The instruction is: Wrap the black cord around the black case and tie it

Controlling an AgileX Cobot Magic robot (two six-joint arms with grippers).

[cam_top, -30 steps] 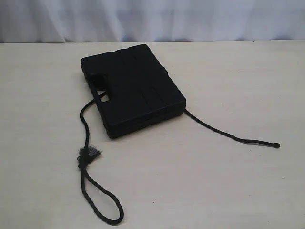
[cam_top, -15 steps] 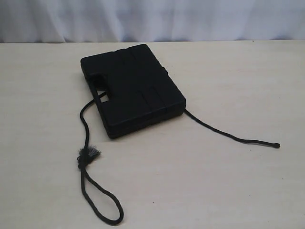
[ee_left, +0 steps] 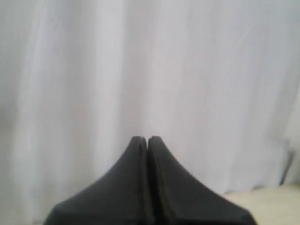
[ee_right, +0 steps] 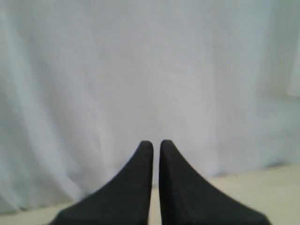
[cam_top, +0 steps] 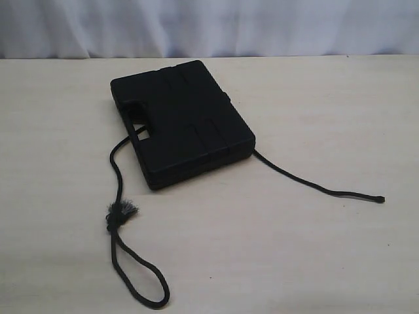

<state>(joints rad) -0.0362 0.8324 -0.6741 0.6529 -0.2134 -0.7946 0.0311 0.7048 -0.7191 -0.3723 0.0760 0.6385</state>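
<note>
The black case (cam_top: 180, 121) lies flat on the beige table, its handle slot (cam_top: 141, 127) toward the left. The black cord (cam_top: 116, 171) comes out by the slot and runs down to a frayed knot (cam_top: 121, 211) and a loop (cam_top: 141, 281). Its other part leaves the case's right corner and ends at a plain tip (cam_top: 380, 199). Neither gripper shows in the exterior view. My left gripper (ee_left: 147, 139) is shut, pads touching, nothing between them. My right gripper (ee_right: 156, 143) is shut to a thin slit and holds nothing. Both wrist views face a white curtain; case and cord are out of their sight.
A white curtain (cam_top: 209, 26) hangs behind the table's far edge. The beige tabletop (cam_top: 314, 248) stretches around the case on all sides. A strip of table (ee_right: 262, 178) shows low in the right wrist view.
</note>
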